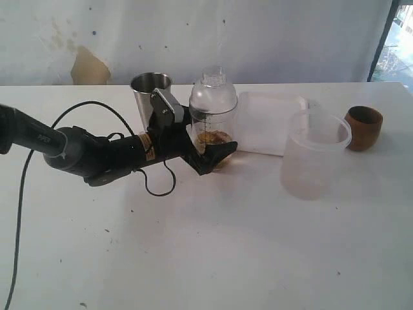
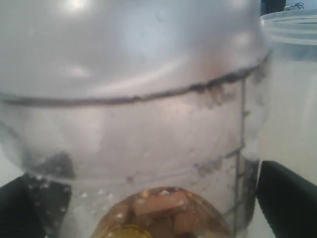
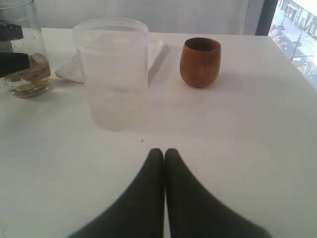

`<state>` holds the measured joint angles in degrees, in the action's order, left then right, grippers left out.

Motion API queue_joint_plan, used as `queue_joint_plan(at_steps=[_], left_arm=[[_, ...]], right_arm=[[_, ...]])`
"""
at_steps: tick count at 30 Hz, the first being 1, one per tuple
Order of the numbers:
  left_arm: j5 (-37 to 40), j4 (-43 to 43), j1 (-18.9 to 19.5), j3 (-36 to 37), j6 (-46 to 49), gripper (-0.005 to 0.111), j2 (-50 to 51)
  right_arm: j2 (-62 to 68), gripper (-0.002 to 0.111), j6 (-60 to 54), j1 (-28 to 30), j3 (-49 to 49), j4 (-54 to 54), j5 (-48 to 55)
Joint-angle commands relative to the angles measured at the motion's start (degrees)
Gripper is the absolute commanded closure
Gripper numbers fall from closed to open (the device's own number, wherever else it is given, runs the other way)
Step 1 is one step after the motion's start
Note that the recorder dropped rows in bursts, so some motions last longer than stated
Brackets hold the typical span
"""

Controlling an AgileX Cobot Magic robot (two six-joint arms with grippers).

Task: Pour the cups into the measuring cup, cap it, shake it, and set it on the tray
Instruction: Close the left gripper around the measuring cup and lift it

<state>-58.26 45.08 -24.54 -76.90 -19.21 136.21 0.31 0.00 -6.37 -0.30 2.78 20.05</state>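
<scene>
- The measuring cup (image 1: 211,119) stands on the desk (image 1: 213,252) at upper centre of the exterior view. Its domed clear cap (image 1: 212,79) is on, and brownish contents sit at the bottom.
- The left gripper (image 1: 215,156) is spread wide, one jaw on either side of the cup's lower body; no squeeze shows.
- Likely step: grasping for the shake. Close squarely on the straight wall, below the cap's seam, firmly enough that the smooth wall won't slip. Make sure the cap is seated before lifting.
- The steel cup (image 1: 151,87) stands just behind on the left, so lift straight up.
- The tray (image 1: 264,110) lies just right, behind the frosted container (image 1: 315,155); the wooden cup (image 1: 363,127) is far right.
- The right gripper (image 3: 164,154) is closed and empty.
</scene>
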Motion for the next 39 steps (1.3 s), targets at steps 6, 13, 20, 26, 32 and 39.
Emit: queue_joint_plan(at_steps=[6,13,20,26,32,39], left_arm=[[0.0,0.2,-2.0,-5.2,-0.5,0.002,3.0],[1.5,0.2,-2.5,-7.1,-2.4,0.002,3.2],[5.2,0.6,-2.9,-7.1,-11.6,0.097,3.0],[7.3,12.2,-0.4,-7.1,-25.5,0.107,-3.2],[-7.5,8.7,3.3,5.4,-23.9,0.107,-20.4],[-3.3,7.9,-0.2,18.1,-11.1,0.107,-31.9]], right_arm=[[-0.3,0.108,0.0,0.1,0.3,0.2,0.0],[-0.3,0.108,0.0,0.1,0.3,0.2,0.0],[-0.3,0.108,0.0,0.1,0.3,0.2,0.0],[-0.3,0.108,0.0,0.1,0.3,0.2,0.0],[-0.3,0.108,0.0,0.1,0.3,0.2,0.0],[-0.3,0.108,0.0,0.1,0.3,0.2,0.0]])
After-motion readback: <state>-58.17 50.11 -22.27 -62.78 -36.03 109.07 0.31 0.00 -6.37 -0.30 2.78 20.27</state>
